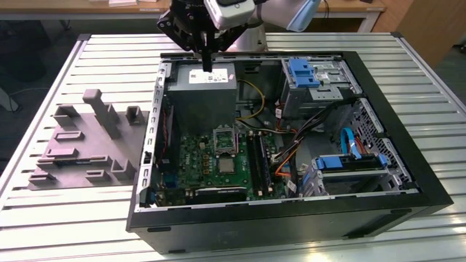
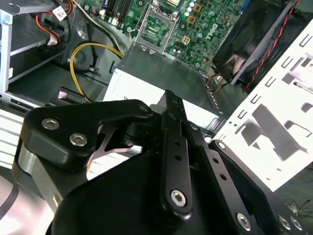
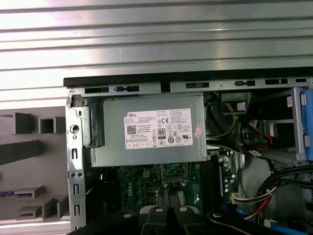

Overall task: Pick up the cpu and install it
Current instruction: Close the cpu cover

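end effector (image 1: 207,66): fingers together, empty, above power supply (image 1: 202,95)
cpu (image 1: 228,165): flat on motherboard (image 1: 195,161), in socket (image 1: 224,139), well apart from end effector
grasp tip: probably spread fingers first, pinch opposite edges, keep chip level

This looks like a robotics lab. An open black desktop computer case (image 1: 291,226) lies on its side on a silver slatted aluminium-profile table (image 1: 73,218), its green circuit board (image 1: 211,164) exposed. Just beside the case sits a grey fixture block with slots and posts (image 1: 80,147). Above the case's far edge hangs a pale robot arm (image 1: 287,13) with a black gripper (image 1: 207,66). Beyond the case stand light wooden desks (image 1: 124,5).
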